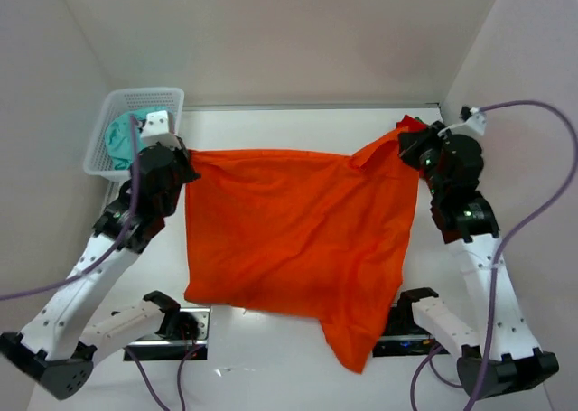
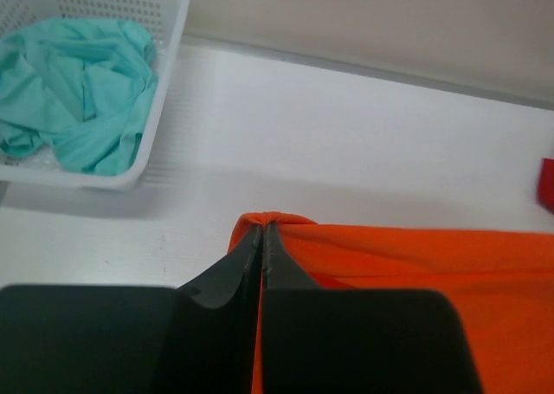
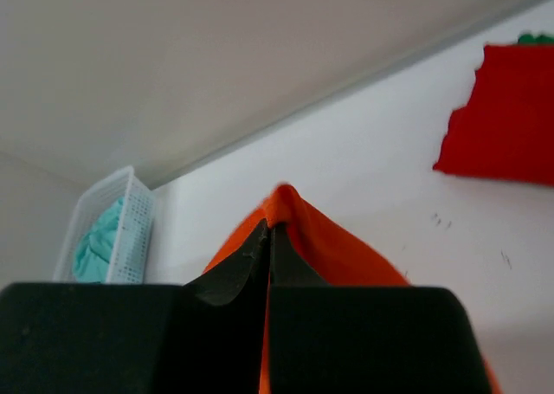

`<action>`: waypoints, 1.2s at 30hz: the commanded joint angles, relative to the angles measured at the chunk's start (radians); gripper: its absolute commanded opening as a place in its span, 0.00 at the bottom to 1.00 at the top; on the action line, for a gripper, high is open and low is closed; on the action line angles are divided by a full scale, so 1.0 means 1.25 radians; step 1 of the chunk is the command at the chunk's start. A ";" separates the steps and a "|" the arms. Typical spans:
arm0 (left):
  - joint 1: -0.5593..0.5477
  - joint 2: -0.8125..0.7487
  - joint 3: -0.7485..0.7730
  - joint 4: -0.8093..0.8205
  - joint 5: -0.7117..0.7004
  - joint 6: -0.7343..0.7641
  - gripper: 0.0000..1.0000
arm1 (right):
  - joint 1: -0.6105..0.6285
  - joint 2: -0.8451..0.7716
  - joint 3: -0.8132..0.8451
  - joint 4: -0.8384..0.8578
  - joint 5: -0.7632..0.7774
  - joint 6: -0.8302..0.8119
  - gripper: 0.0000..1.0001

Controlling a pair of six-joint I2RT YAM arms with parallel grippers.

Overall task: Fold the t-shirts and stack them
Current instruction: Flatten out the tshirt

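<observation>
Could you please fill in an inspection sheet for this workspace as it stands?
Surface: white table, a few small dark marks.
Job's things: bright orange cloth t-shirt spread between both grippers; deeper red cloth t-shirt lying at far right.
Clutter: white plastic mesh basket at far left, holding crumpled teal cloth.
Grippers: left gripper and right gripper each shut on an orange t-shirt corner.
Cables: purple cables loop from both arms, clear of the cloth.
Surroundings: plain pale walls on three sides.
</observation>
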 commanded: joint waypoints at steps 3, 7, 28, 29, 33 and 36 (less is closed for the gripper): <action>0.058 0.251 -0.039 0.129 -0.023 -0.080 0.00 | -0.009 0.155 -0.144 0.199 0.019 0.051 0.00; 0.134 0.398 -0.015 0.191 0.031 -0.126 0.00 | -0.016 0.264 -0.122 0.250 0.038 0.051 0.00; 0.304 0.739 0.232 0.334 0.150 -0.039 0.00 | -0.031 0.688 0.260 0.330 0.057 -0.023 0.00; 0.304 0.751 0.249 0.334 0.154 -0.032 0.00 | -0.031 0.702 0.277 0.330 0.057 -0.028 0.00; 0.311 0.776 0.286 0.327 0.163 -0.020 0.00 | -0.031 0.741 0.330 0.300 0.057 -0.047 0.00; 0.311 0.760 0.313 0.327 0.163 -0.009 0.00 | -0.031 0.732 0.345 0.307 0.048 -0.054 0.00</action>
